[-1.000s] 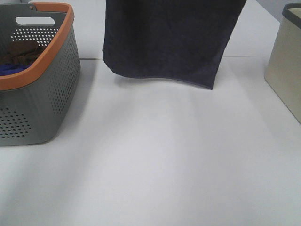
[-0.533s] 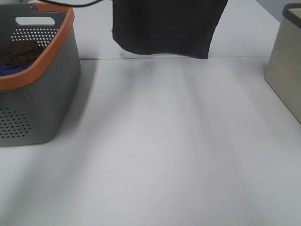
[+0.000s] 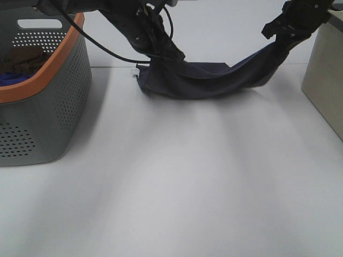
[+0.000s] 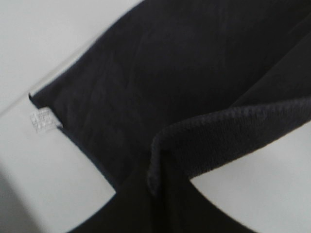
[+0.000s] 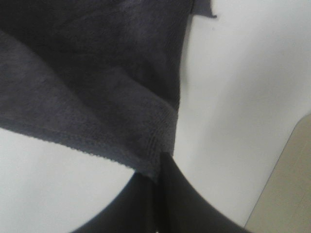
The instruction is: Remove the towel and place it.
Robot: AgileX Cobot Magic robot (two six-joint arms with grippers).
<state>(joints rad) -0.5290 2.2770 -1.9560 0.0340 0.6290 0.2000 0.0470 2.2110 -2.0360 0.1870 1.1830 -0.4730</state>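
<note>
The dark navy towel (image 3: 206, 80) sags between my two grippers at the far side of the table, its lower part touching the tabletop. Its small white tag (image 3: 134, 69) shows at the left corner, also in the left wrist view (image 4: 44, 120). My left gripper (image 3: 167, 53) is shut on the towel's left top corner. My right gripper (image 3: 282, 38) is shut on the right top corner, held slightly higher. Both wrist views show towel (image 4: 184, 87) (image 5: 92, 82) pinched at the fingertips.
A grey basket with an orange rim (image 3: 51, 69) stands at the left, holding a brown cloth (image 3: 24, 60) and a bright blue cloth (image 3: 12, 78). A beige box (image 3: 326, 80) stands at the right edge, close to the right gripper. The white table (image 3: 177, 182) stretches toward the front.
The towel hung high and flat before, then came down. Now both arms have come down into view and the towel droops onto the table's far part.
</note>
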